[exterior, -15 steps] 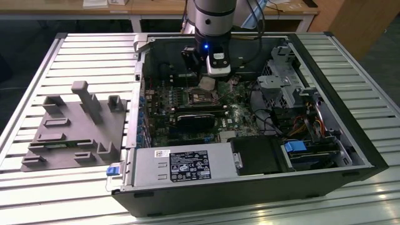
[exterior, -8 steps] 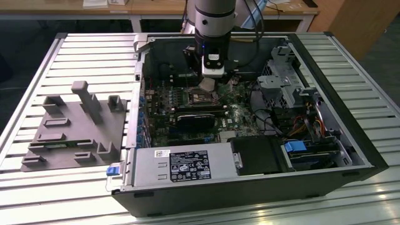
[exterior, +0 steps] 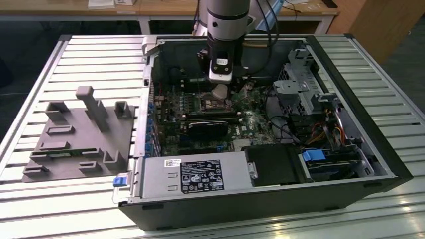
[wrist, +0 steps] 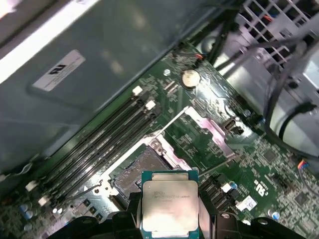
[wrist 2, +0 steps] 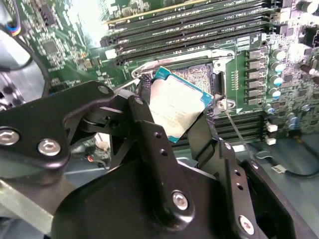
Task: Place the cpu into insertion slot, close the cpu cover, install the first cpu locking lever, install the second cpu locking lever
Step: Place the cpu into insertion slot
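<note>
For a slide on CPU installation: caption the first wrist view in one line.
Gripper holding the cpu close to the bare insertion slot, the cpu cover standing open.

A: Surface?
B: Slatted metal table (exterior: 93, 55), pale ribs with dark gaps between them
A: What sits on it?
B: Two things. An open computer case (exterior: 279, 201) lying on its side, toward the exterior view's right, covering much of the top. A grey holder plate (exterior: 79, 127) with upright posts, flat on the slats at the exterior view's left, just beside the case; can't tell if they touch
</note>
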